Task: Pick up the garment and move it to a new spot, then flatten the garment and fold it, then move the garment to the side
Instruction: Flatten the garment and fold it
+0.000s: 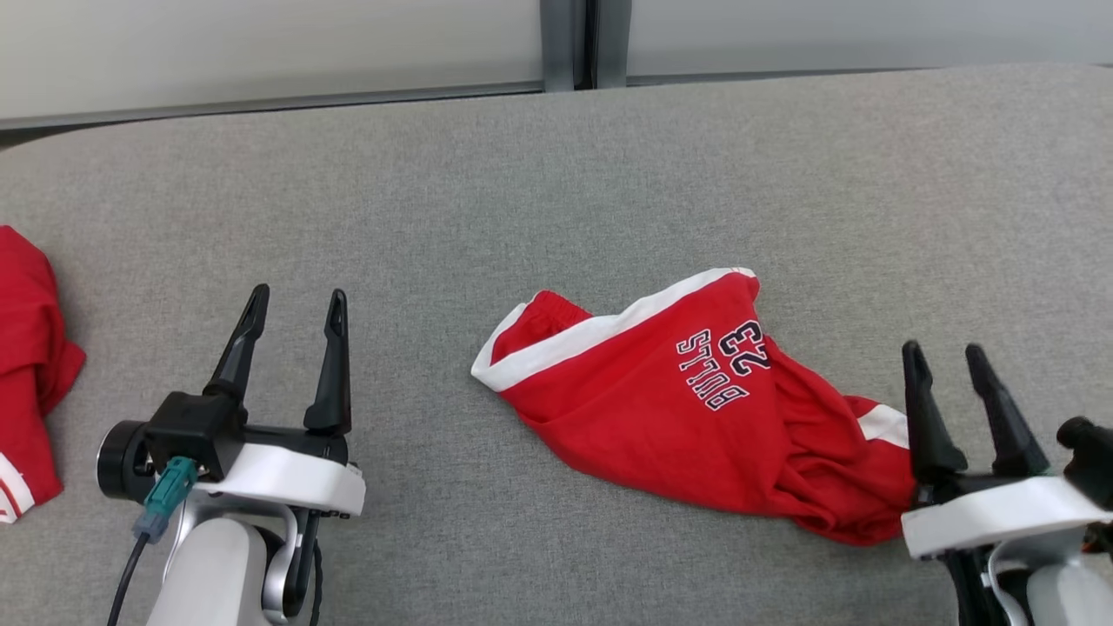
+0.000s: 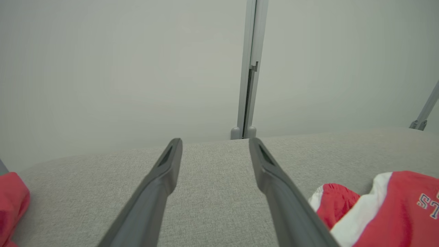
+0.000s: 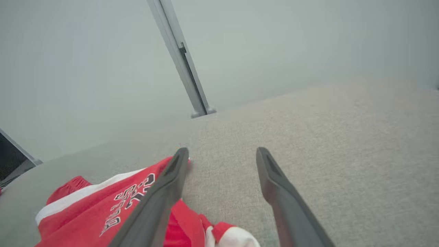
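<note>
Left hand (image 1: 297,296) over the worktop (image 1: 522,174) near edge, fingers apart, empty. Right hand (image 1: 943,349), fingers apart, empty, just beside the crumpled red garment (image 1: 678,409), which lies right of centre toward the near edge. Second red cloth (image 1: 26,365) at left edge.

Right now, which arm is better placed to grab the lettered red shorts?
Probably the right gripper: open, at the crumpled end of the lettered red shorts. The left gripper, also open, is farther away over grey surface.
</note>
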### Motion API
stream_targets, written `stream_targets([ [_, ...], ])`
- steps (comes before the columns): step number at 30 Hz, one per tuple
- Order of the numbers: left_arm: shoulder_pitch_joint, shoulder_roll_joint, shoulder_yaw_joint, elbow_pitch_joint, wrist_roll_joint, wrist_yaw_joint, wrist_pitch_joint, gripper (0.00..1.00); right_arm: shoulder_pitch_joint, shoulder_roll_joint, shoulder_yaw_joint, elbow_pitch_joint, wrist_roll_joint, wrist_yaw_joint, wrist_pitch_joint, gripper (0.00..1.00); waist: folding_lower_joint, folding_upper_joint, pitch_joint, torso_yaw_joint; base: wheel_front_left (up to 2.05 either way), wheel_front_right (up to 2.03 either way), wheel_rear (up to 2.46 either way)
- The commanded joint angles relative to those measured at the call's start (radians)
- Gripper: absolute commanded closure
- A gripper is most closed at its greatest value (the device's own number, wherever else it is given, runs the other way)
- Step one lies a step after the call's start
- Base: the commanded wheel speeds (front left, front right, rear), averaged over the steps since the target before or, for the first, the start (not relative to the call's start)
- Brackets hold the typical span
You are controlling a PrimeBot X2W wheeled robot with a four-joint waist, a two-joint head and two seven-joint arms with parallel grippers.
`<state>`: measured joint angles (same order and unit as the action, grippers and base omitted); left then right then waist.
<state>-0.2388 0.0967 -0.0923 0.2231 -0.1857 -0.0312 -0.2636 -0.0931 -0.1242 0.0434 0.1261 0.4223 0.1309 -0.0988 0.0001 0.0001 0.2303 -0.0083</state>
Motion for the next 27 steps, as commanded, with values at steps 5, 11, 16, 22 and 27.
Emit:
stream_targets([
  [5,0.039,0.008,0.014,0.004,-0.001,0.005,-0.001,0.0,-0.044,-0.039,0.015,-0.082,-0.084,0.0,0.029,0.0,-0.0001,-0.0001,-0.049,-0.007,0.0,0.0,0.0],
  [11,0.066,0.016,0.015,0.012,0.003,0.008,-0.001,0.0,-0.028,-0.054,0.06,-0.116,-0.107,0.0,0.069,0.0,-0.0001,-0.0001,-0.088,-0.008,0.0,0.0,0.0],
  [16,0.102,0.025,0.014,0.022,0.004,0.014,-0.001,0.0,0.025,-0.042,0.091,-0.131,-0.117,0.0,0.093,0.0,-0.0001,-0.0001,-0.129,-0.018,0.0,0.0,0.0],
  [22,0.144,0.032,0.014,0.021,-0.003,0.026,0.011,0.0,0.065,-0.03,0.086,-0.147,-0.119,0.0,0.108,0.0,-0.0001,-0.0001,-0.157,-0.029,0.0,0.0,0.0],
  [27,0.147,0.037,0.011,0.012,-0.009,0.028,0.018,0.0,0.066,-0.026,0.08,-0.157,-0.119,0.0,0.109,0.0,-0.0001,-0.0001,-0.159,-0.029,0.0,0.0,0.0],
])
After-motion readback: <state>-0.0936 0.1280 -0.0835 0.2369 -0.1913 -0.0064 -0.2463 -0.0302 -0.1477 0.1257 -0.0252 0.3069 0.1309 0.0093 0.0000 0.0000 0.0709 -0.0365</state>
